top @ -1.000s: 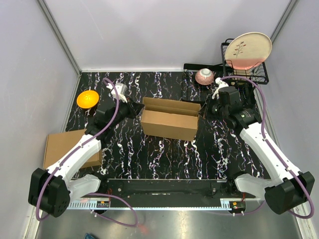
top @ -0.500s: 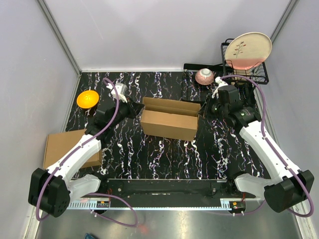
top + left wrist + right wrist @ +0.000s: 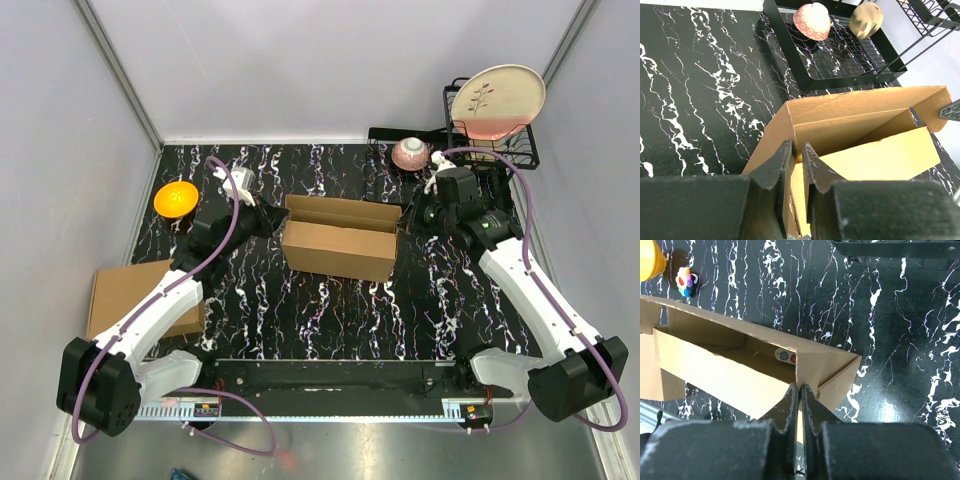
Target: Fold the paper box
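Lying at the left edge of the black marbled bench (image 3: 330,310) was a flat brown carton (image 3: 115,290), with an orange bowl (image 3: 176,198) beyond it. The left arm (image 3: 210,235) reached from there to the left end of the cardboard box (image 3: 338,252), and its jaws were pinching that upright end wall. The box stood open-topped in the middle of the bench, long side toward the arm bases, between the two arms. At its right end the right arm (image 3: 505,265) came in, its jaws pressed nearly together on the thin edge of the end wall. Behind that arm sat a pink bowl (image 3: 410,153), and a plate (image 3: 497,98) stood in a black wire rack (image 3: 525,155).
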You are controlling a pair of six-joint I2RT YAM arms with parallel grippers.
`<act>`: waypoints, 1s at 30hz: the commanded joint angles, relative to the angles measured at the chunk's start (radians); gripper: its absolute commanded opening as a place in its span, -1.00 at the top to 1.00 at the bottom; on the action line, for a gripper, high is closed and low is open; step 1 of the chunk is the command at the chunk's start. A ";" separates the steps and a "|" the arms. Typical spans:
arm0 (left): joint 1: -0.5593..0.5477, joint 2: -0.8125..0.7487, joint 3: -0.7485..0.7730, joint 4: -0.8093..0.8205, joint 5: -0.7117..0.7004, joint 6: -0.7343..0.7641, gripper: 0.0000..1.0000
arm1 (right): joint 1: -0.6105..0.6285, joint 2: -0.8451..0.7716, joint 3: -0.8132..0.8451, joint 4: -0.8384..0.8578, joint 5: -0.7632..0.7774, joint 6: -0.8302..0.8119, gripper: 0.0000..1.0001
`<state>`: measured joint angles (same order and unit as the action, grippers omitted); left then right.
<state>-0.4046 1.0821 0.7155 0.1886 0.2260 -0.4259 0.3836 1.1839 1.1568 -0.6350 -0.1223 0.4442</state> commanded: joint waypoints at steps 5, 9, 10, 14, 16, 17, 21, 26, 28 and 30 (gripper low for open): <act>-0.017 0.013 0.001 0.023 0.033 -0.001 0.70 | 0.023 -0.010 0.034 0.047 -0.051 0.001 1.00; -0.016 0.013 0.001 0.020 0.032 -0.001 0.69 | 0.021 -0.026 -0.014 0.049 -0.042 -0.024 1.00; -0.017 0.012 0.001 0.020 0.030 -0.001 0.69 | 0.021 -0.029 -0.022 0.051 -0.039 -0.030 1.00; -0.017 0.009 0.001 0.018 0.029 -0.004 0.69 | 0.021 -0.047 -0.077 0.070 -0.034 -0.036 1.00; -0.017 0.007 0.001 0.020 0.027 -0.002 0.70 | 0.023 -0.052 -0.109 0.083 -0.033 -0.038 1.00; -0.016 0.007 0.001 0.018 0.027 -0.005 0.69 | 0.021 -0.058 -0.118 0.087 -0.031 -0.036 1.00; -0.017 0.007 0.002 0.018 0.029 -0.008 0.70 | 0.021 -0.069 -0.150 0.098 -0.022 -0.042 1.00; -0.017 0.010 0.009 0.017 0.029 -0.011 0.70 | 0.021 -0.079 -0.155 0.089 -0.005 -0.076 1.00; -0.017 0.012 0.013 0.011 0.029 -0.010 0.70 | 0.023 -0.078 -0.135 0.066 0.006 -0.103 1.00; -0.017 0.012 0.012 0.009 0.027 -0.008 0.70 | 0.023 -0.073 -0.114 0.046 0.022 -0.122 1.00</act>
<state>-0.4057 1.0821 0.7155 0.1802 0.2237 -0.4267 0.3847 1.1053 1.0267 -0.4969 -0.1139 0.3805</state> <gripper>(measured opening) 0.155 0.065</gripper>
